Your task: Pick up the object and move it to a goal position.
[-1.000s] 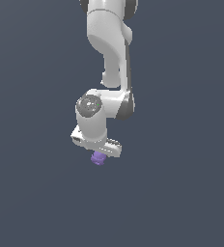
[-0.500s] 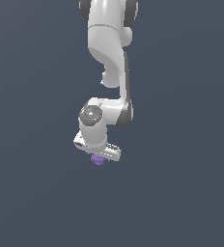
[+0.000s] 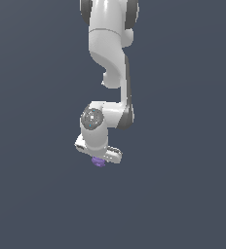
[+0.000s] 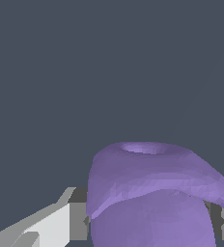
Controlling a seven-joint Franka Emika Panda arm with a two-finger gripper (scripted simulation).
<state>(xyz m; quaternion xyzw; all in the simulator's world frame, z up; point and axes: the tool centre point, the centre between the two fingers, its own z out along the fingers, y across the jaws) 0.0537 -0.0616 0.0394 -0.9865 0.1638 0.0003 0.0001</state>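
The arm has dropped lower, gripper (image 3: 100, 159) clamped on the purple object (image 3: 98, 162), barely peeking out here but large in the wrist view (image 4: 152, 198).

Lots cut off or tucked away here

In the exterior view the arm (image 3: 110, 58) runs off the top edge, and the purple blob (image 3: 98, 162) is a tiny speck mostly tucked under the gripper (image 3: 101, 156), so its shape is unreadable. In the wrist view the blob (image 4: 152, 193) spills past the frame's edge, covering one finger almost entirely; the other finger (image 4: 51, 226) is cropped too.
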